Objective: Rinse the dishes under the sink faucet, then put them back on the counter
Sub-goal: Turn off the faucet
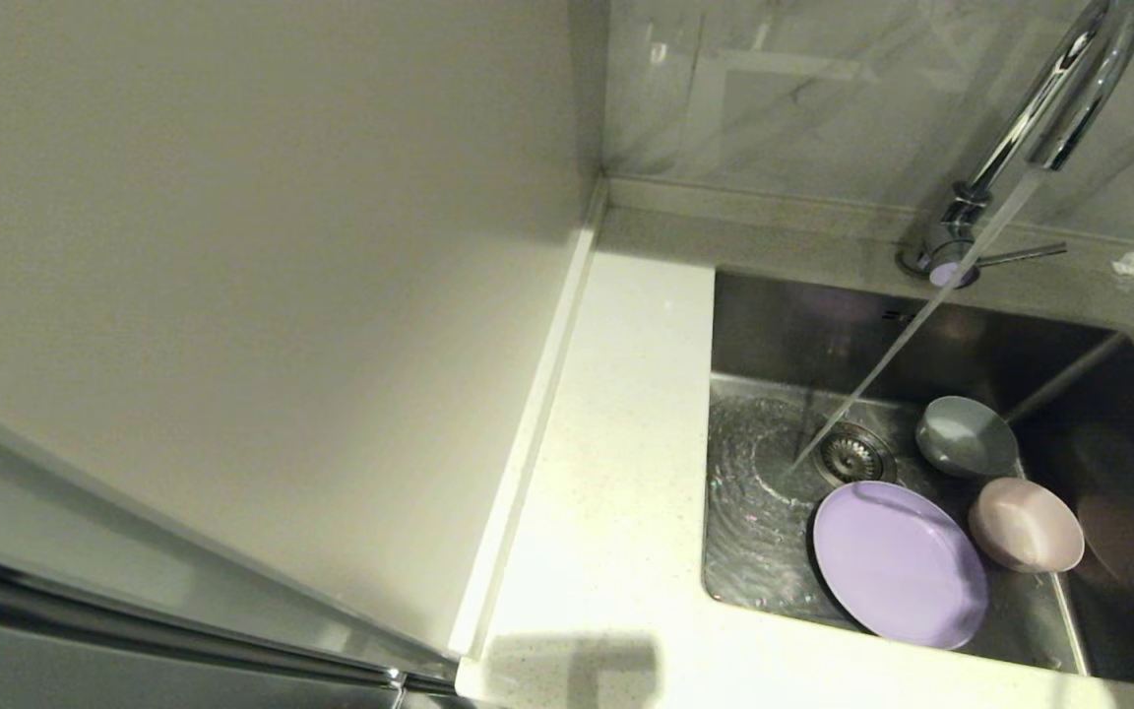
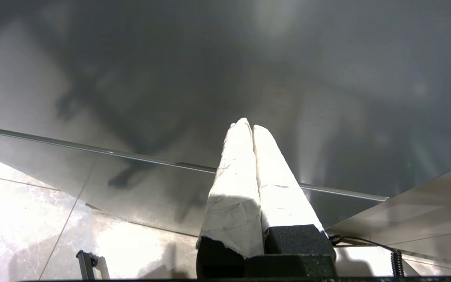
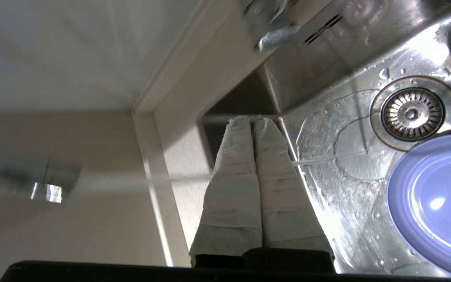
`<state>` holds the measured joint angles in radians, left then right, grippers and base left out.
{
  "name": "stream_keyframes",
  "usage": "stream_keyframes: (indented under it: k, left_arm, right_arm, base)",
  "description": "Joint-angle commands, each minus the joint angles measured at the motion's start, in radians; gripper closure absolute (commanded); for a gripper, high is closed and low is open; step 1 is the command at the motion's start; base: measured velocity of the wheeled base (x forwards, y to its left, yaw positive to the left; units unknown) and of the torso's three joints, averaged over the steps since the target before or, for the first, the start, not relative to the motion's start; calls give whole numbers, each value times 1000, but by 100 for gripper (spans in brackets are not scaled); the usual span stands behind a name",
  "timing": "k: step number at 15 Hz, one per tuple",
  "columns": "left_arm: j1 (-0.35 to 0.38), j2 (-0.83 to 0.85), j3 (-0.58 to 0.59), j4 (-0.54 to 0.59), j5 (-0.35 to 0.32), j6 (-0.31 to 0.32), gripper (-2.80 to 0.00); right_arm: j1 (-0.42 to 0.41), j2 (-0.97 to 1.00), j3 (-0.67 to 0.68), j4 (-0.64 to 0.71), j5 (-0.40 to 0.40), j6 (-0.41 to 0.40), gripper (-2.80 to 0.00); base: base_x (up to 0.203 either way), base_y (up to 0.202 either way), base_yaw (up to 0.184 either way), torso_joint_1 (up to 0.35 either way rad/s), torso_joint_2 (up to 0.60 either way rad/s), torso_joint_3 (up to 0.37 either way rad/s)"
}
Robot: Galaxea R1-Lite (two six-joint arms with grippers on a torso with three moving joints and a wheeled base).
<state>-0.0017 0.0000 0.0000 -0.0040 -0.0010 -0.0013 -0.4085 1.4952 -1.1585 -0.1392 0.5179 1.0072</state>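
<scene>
Sink [image 1: 784,325]: steel basin set in the white bench [image 1: 626,473], water pooled and rippling on its floor. Faucet [image 1: 1039,118]: chrome gooseneck at the back edge, running; the stream falls slantwise to land just beside the drain strainer [image 1: 854,453]. Lilac plate [image 1: 900,563]: in the sink, near edge of the basin, tilted, its rim close to the strainer. Blue-grey bowl [image 1: 966,436]: in the sink, behind the plate, beside the strainer. Pink bowl [image 1: 1026,524]: in the sink, just right of the plate, open side up. No dish on the bench. Right gripper [image 3: 253,119]: seen at the far right edge of the head view, near the sink's back right corner, jaws clenched together, grasping nothing; plate and strainer lie beyond it. Left gripper [image 2: 249,125]: parked away from the sink, before a dark glossy panel over a tiled floor, jaws pressed together, empty.
</scene>
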Motion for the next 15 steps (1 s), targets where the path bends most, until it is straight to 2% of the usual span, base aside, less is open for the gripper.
stream_keyframes:
  k: [1,13,15]
  left_arm:
    - [0,0,3,-1,0,0,0]
    - [0,0,2,-1,0,0,0]
    - [0,0,3,-1,0,0,0]
  right_arm:
    - [-43,129,-61,-2,22,13,0]
    - [-53,309,-256,-34,187,60,0]
    - [-52,314,-265,-34,191,60,0]
  base:
    - [0,0,0,0,0,0]
    - [0,0,0,0,0,0]
    - [0,0,0,0,0,0]
